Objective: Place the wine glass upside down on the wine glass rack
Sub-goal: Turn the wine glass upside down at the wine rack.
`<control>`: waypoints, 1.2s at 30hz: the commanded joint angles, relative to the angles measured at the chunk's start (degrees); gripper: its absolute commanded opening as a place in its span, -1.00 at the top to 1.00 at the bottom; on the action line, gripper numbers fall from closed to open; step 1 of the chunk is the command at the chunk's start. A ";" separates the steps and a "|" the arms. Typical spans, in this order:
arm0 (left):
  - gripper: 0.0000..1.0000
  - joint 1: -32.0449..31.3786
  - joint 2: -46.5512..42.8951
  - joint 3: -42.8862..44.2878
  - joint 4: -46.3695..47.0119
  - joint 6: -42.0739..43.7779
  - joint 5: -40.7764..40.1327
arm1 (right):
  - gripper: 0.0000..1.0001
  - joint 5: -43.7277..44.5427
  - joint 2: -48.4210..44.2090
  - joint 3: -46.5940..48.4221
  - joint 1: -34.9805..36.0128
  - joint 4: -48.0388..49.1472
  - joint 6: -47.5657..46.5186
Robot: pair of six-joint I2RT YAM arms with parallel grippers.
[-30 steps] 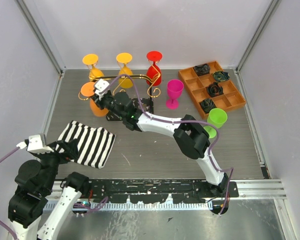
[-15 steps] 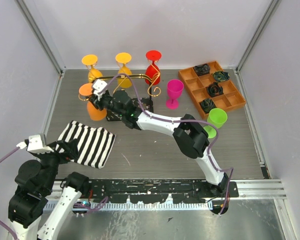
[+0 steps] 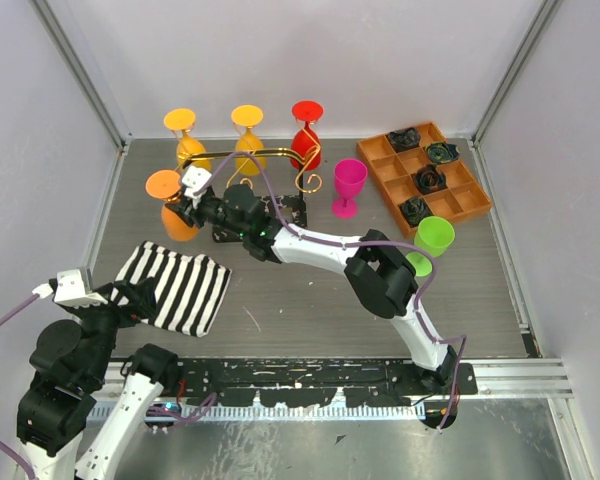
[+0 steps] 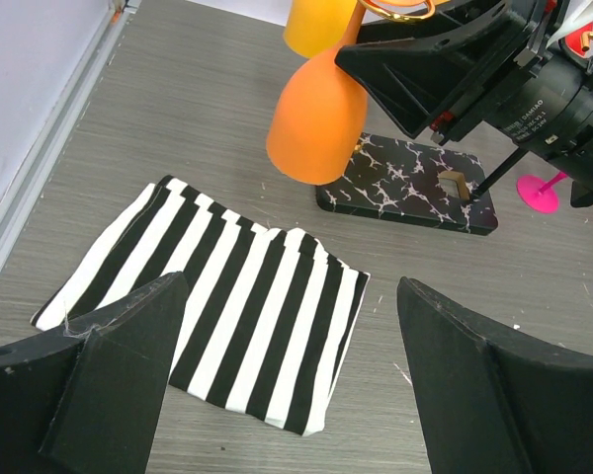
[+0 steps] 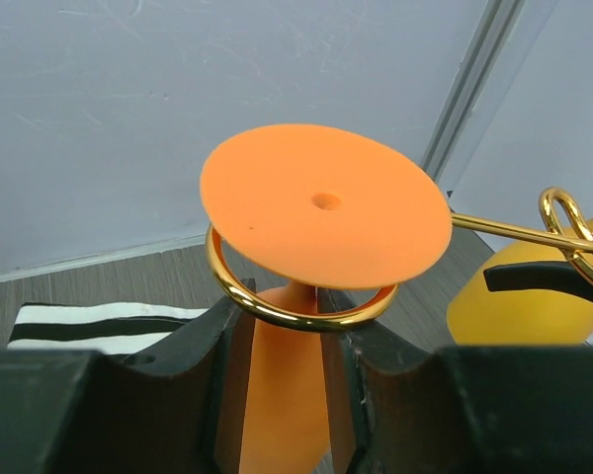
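Orange stem sat between your right gripper's narrowly parted fingers. It belonged to one wine glass, upside down, its foot resting on the rack's gold ring just above them. You couldn't tell whether the pads pressed it. Beyond hung two yellow glasses and one red glass. One magenta glass and one green glass stood farther off. Your left gripper gaped empty over one striped cloth.

wine glass: bowl mostly in plain view | wine glass rack: top cut off
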 commanded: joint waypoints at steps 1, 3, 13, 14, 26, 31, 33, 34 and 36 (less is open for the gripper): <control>-0.88 0.31 -0.54 -0.67 1.75 0.49 0.54 | 0.26 -1.44 -2.16 -0.06 0.24 4.51 -0.85; -0.88 0.33 -0.55 -0.65 1.76 0.49 0.55 | 0.26 -1.76 -2.25 -0.57 0.26 5.07 -0.86; -0.88 0.36 -0.46 -0.74 1.76 0.51 0.66 | 0.14 -1.61 -1.51 -1.41 0.28 9.84 -1.09; -0.88 0.36 -0.49 -0.77 1.83 0.54 0.70 | 0.12 -1.41 -1.17 -1.39 0.27 10.59 -1.01; -0.88 0.32 -0.34 -0.74 1.88 0.58 0.78 | 0.09 0.03 1.46 1.95 0.26 10.20 -0.09; -0.88 0.41 -0.25 -0.77 1.92 0.67 0.87 | 0.20 -1.93 2.25 2.64 0.28 10.47 0.96; -0.88 0.43 -0.24 -0.74 1.88 0.60 0.90 | 0.23 -2.11 2.30 2.74 0.24 10.95 1.36; -0.88 0.42 -0.24 -0.71 1.92 0.66 0.95 | 0.23 -2.08 2.36 2.75 0.27 11.12 1.41; -0.88 0.44 -0.26 -0.77 1.92 0.66 0.90 | 0.23 -2.09 2.55 2.78 0.29 11.42 1.49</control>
